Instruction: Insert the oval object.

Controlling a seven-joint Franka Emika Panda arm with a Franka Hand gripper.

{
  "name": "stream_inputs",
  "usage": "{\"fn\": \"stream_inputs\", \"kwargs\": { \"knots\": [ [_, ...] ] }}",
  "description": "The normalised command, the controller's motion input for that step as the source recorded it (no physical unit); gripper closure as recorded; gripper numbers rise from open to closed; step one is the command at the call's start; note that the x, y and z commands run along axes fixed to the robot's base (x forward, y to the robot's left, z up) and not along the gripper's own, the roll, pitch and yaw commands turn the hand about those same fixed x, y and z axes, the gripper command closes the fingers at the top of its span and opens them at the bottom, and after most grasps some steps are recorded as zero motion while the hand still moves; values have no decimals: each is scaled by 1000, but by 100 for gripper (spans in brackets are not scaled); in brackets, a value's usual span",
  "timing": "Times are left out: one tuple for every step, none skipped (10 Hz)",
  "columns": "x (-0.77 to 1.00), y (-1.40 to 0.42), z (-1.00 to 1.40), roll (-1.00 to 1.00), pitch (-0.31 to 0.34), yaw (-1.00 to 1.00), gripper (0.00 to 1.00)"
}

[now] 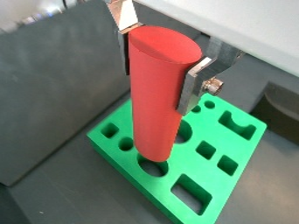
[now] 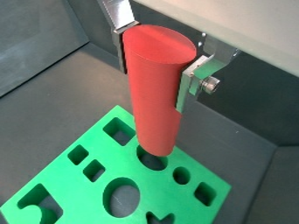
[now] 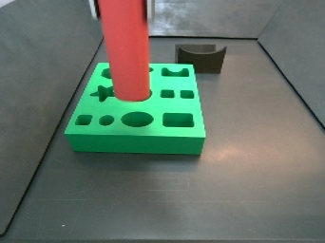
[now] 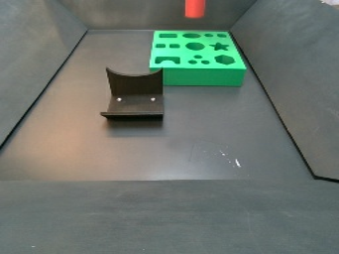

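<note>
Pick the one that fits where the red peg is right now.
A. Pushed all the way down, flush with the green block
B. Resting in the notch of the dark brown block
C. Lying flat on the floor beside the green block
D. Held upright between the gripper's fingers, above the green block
D: in both wrist views the gripper clamps the red peg upright between its fingers, the peg's lower end over a hole in the green block.

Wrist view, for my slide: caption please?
End effector holds the red oval peg upright, its base at a hole in the green block.
</note>
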Motion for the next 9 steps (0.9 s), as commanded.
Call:
{"fn": "stream_inputs", "kwargs": {
  "knots": [
    [77, 0, -389, -53, -46, -171, 100],
    [0, 0, -269, -74, -34, -97, 100],
    [0, 14, -280, -57, -43, -77, 100],
    [0, 40, -280, 0, -10, -57, 100],
    [23, 11, -323, 50, 0, -83, 100],
    [129, 0, -343, 61, 0, -123, 100],
    [57, 0, -254, 61, 0, -126, 100],
    [23, 29, -209, 77, 0, -123, 100],
    [6, 74, -223, 104, 13, -111, 100]
  ]
}}
